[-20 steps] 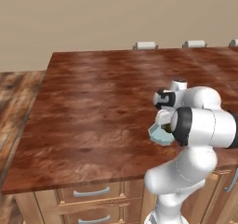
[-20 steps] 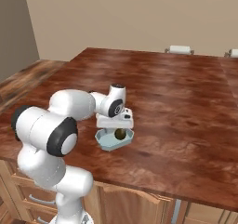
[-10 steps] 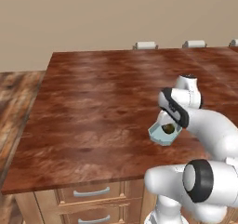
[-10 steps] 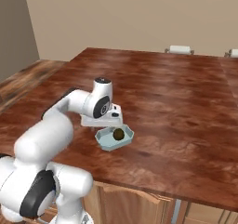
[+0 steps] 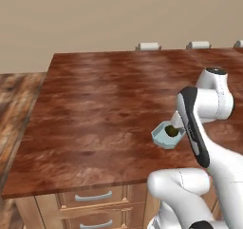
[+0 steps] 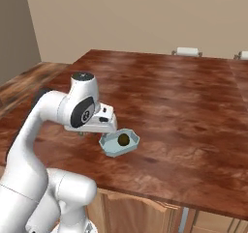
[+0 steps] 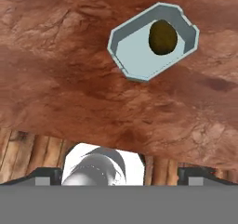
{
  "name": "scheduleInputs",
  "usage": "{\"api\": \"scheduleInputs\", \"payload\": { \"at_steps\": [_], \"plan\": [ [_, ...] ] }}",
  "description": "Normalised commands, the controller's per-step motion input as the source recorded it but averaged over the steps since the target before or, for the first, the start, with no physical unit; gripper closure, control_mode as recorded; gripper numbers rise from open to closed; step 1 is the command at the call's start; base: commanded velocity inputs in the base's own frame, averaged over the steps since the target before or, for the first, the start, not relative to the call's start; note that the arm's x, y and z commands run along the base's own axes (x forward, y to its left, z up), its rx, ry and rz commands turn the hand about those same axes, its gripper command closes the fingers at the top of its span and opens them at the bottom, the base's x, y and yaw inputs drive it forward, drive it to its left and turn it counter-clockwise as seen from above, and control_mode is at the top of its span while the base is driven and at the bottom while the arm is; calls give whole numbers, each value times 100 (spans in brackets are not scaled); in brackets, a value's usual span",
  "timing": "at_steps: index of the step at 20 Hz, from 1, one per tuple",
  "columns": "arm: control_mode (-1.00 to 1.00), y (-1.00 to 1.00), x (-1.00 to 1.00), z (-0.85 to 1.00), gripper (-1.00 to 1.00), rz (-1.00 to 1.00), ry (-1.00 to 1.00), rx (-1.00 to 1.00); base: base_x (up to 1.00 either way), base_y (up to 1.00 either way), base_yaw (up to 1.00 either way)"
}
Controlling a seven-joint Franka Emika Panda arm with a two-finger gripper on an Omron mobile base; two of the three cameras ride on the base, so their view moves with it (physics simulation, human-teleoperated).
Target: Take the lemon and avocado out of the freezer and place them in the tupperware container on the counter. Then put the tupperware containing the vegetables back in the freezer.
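The pale blue tupperware container [image 6: 110, 150] stands on the reddish-brown counter [image 6: 184, 106] near its front edge. The dark brown-olive avocado [image 6: 124, 139] lies inside it. In the hand view the avocado [image 7: 162, 37] rests at one end of the tub [image 7: 135, 56], up and to the right of my gripper [image 7: 119, 174]. The gripper's jaws are open with nothing between them. In the right base view the gripper [image 6: 94, 130] hovers just left of the tub, clear of it. In the left base view my hand covers part of the container's right edge but not the avocado [image 5: 172, 131]. The lemon and the freezer are out of view.
Light wooden drawers with silver handles [image 5: 92, 197] sit under the counter's front edge. White chair backs [image 5: 148, 46] line the far edge. Wood floor [image 5: 14, 95] lies to the left. The counter [image 5: 104, 95] stretches wide and bare to the left of the tub.
My hand has drawn back from right above the tub, leaving the avocado lying in it. The arm has swung round and lifted. The jaws stay open.
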Motion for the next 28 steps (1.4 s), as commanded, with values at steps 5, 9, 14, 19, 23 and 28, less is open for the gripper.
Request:
{"api": "scheduleInputs", "payload": {
  "at_steps": [5, 9, 14, 19, 23, 28],
  "plan": [
    [-100, 0, -77, 100, -100, -15, 1, 0, 0, 0, 0],
    [-100, 2, -75, 100, -100, -12, 7, 0, 0, 0, 0],
    [-100, 24, -54, 71, -100, -8, 13, 0, 0, 0, 0],
    [-100, 32, -35, 14, -100, -2, 2, 0, 0, 0, 0],
    [100, 19, -21, 0, -100, 0, 0, -1, -37, 29, 0],
    [100, 0, 0, 0, -100, 0, 0, 0, -95, 97, 0]
  ]
}}
